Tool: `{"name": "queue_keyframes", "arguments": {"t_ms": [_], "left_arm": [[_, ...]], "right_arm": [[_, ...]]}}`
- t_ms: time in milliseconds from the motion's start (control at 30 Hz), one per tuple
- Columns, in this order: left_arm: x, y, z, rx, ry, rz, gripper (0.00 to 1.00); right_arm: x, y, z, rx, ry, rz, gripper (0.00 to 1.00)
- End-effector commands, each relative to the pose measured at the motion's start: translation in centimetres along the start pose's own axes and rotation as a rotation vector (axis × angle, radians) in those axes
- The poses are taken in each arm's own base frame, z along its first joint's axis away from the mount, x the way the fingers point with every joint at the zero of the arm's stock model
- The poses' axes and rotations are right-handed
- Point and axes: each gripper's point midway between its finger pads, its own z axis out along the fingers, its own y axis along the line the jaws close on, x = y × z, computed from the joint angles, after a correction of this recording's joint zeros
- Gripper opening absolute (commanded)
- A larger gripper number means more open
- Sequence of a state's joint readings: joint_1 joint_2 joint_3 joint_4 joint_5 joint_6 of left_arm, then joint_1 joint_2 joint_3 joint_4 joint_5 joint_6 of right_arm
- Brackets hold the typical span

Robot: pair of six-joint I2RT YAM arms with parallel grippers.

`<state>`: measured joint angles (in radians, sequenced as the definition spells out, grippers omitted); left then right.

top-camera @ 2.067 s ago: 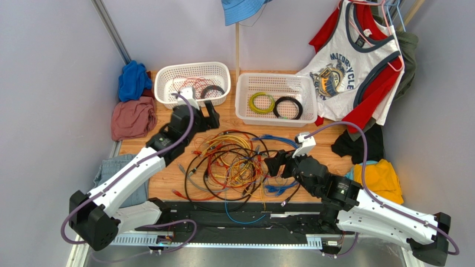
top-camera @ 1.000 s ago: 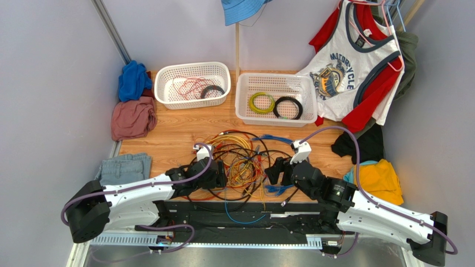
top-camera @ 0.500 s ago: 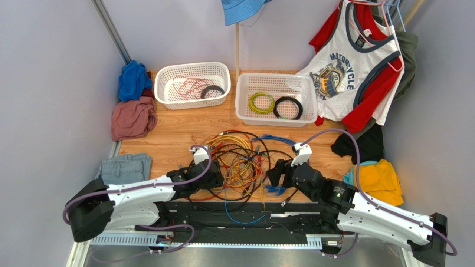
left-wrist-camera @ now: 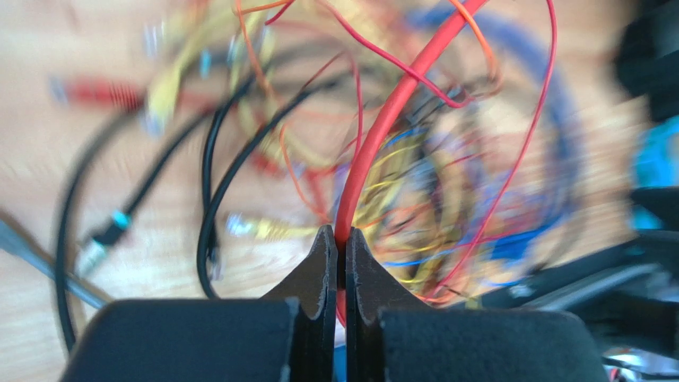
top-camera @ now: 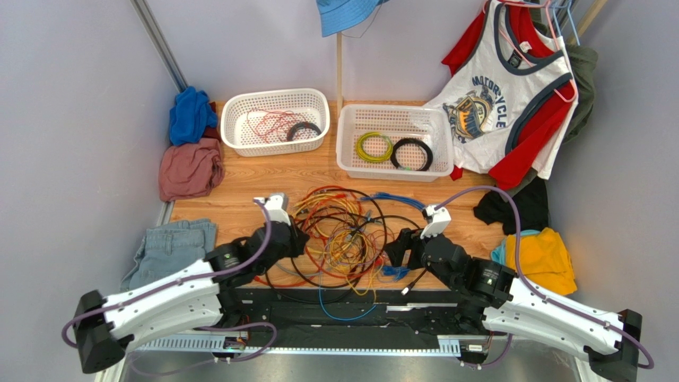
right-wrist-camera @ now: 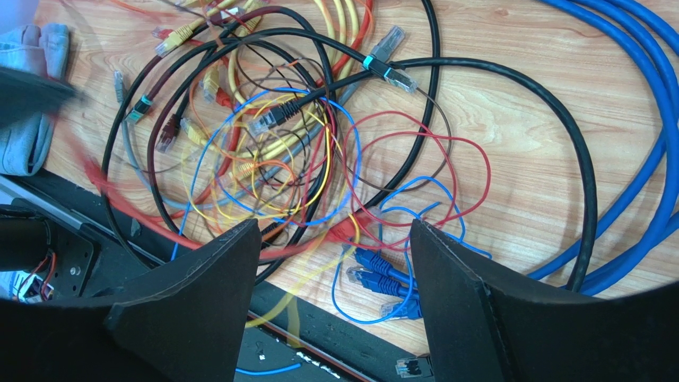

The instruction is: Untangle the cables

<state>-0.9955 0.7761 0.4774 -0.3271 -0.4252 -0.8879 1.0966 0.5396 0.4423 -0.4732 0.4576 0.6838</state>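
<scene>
The left gripper [left-wrist-camera: 335, 239] is clenched on a thick red cable [left-wrist-camera: 390, 119] at the 9 o'clock edge of the cables [top-camera: 343, 235]. The right gripper [right-wrist-camera: 333, 239] hangs spread open at 3 o'clock, holding nothing. The risk is that the red cable threads through other loops, so pulling could drag the whole heap or cinch a knot. The cables lie on the wooden table [top-camera: 239, 199], toward 6 o'clock. They are black, red, orange, yellow and blue cords, loosely interlooped, with small plugs.

Top view: high at the near edge, covering the whole surface [top-camera: 239, 199]. Wrist views: close above the same cables [top-camera: 343, 235].
</scene>
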Motion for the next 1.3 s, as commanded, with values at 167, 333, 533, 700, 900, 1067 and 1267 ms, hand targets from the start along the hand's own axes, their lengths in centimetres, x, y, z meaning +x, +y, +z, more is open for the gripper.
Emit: {"name": "queue_keyframes", "arguments": {"t_ms": [167,333,533,700,900,1067,1267], "left_arm": [[-17.0,-5.4,-10.1,0.067,-0.389,0.164,0.00],[-21.2,-7.4,-10.7,0.001,-0.435,0.350,0.00],[-19.2,-7.4,-6.8,-0.153,-0.204,0.613,0.00],[-14.2,-4.0,-3.5,-0.318,0.004,0.718,0.00],[-12.8,-2.6,-3.8,-0.359,0.010,0.748,0.00],[-12.6,-4.0,-4.3,-0.238,-0.018,0.692,0.00],[-11.5,-6.7,-4.3,-0.057,-0.019,0.613,0.00]], "right_arm": [[-2.1,1.6,0.0,-0.045,-0.057,0.006,0.73],[-3.4,2.2,-0.6,-0.061,-0.082,-0.003,0.73],[-3.2,1.6,-0.8,-0.049,-0.084,-0.009,0.73],[-3.9,1.6,-1.1,-0.052,-0.111,-0.011,0.73],[-4.9,2.7,-1.0,-0.080,-0.135,-0.022,0.73],[-6.1,7.6,-1.0,-0.295,-0.158,0.001,0.76],[-10.3,13.6,-1.0,-0.488,-0.275,0.007,0.78]]}}
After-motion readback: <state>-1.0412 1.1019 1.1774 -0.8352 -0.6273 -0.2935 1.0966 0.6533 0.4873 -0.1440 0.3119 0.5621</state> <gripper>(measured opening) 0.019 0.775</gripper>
